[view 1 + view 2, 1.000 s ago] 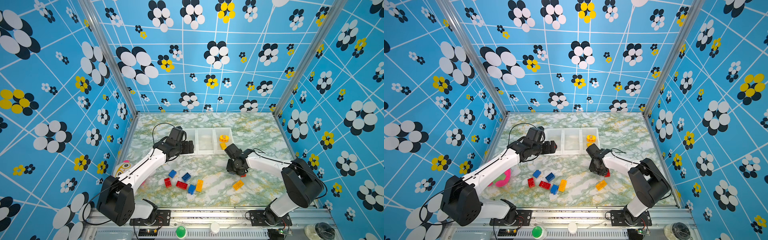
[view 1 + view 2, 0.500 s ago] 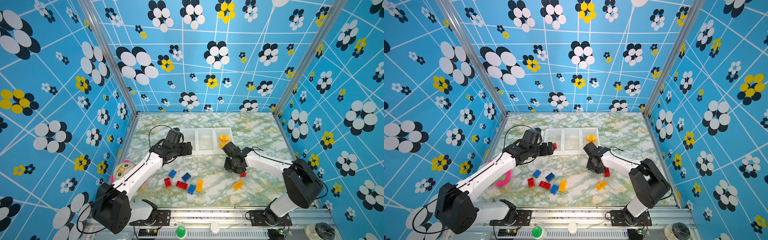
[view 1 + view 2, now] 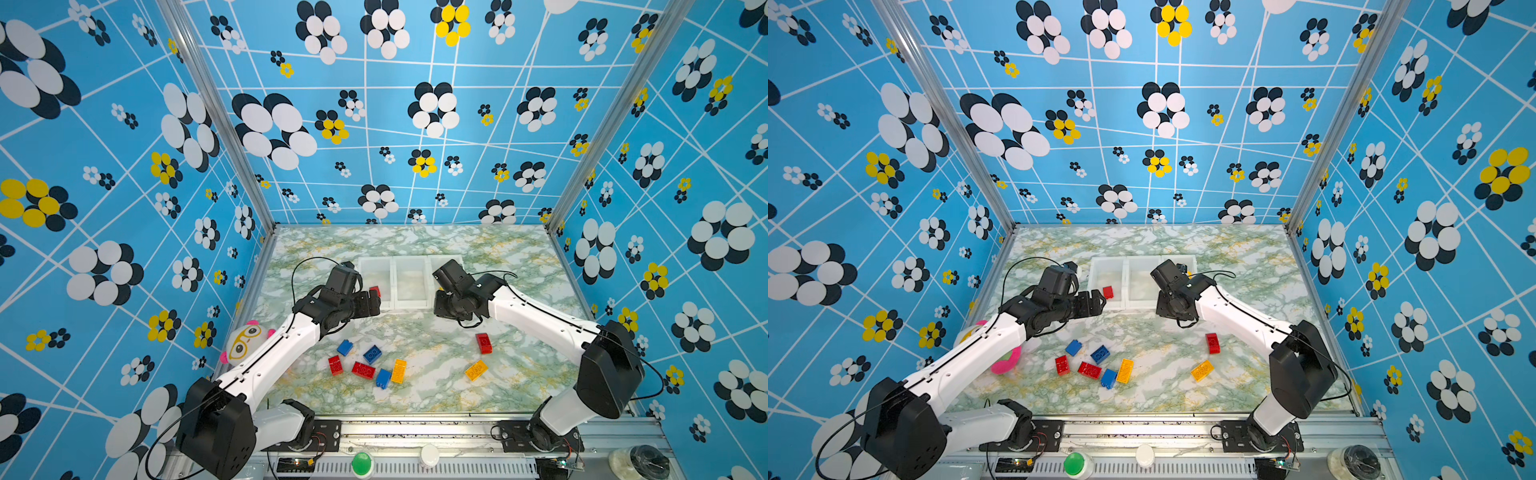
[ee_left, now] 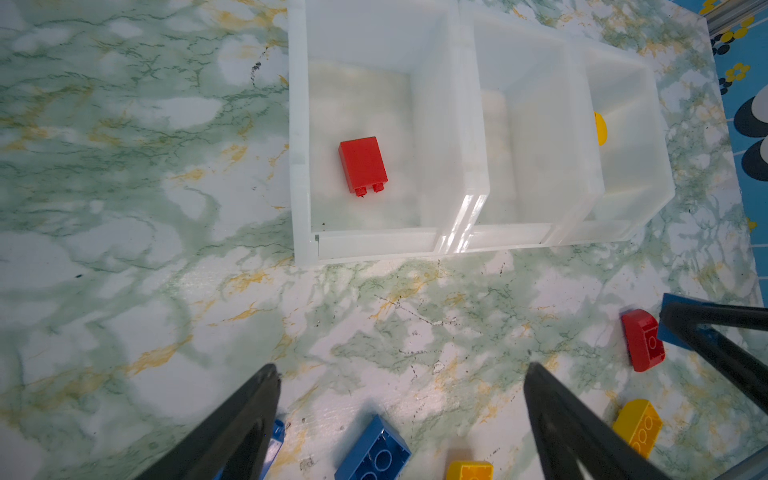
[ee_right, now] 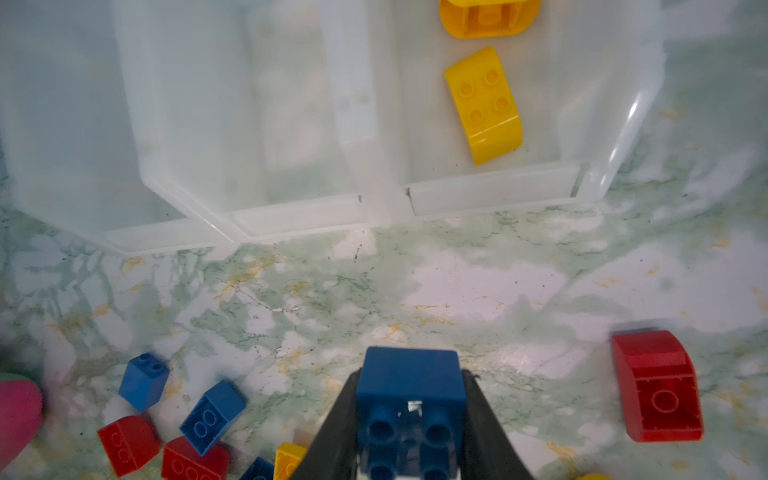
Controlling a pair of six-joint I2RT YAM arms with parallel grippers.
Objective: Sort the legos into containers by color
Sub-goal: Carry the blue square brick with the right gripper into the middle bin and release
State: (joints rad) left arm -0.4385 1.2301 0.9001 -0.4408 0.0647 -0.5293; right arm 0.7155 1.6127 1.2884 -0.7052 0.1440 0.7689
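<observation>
- A green marbled surface (image 3: 436, 249) is carrying three bins (image 3: 392, 286) in a row at the far middle.
- The right fingers (image 5: 338, 432) are gripping a blue brick (image 5: 411, 374) just near of the bins.
- The left fingers (image 4: 245, 419) are hanging open and empty by the left bin (image 4: 299, 166).
- A red brick (image 4: 363, 164) is lying in the left bin and yellow pieces (image 5: 482, 104) in the right bin (image 5: 490, 193), so blue is likely going in the empty middle bin (image 5: 299, 218).
- Clearing its near wall, centring, then releasing low is looking safest.
</observation>
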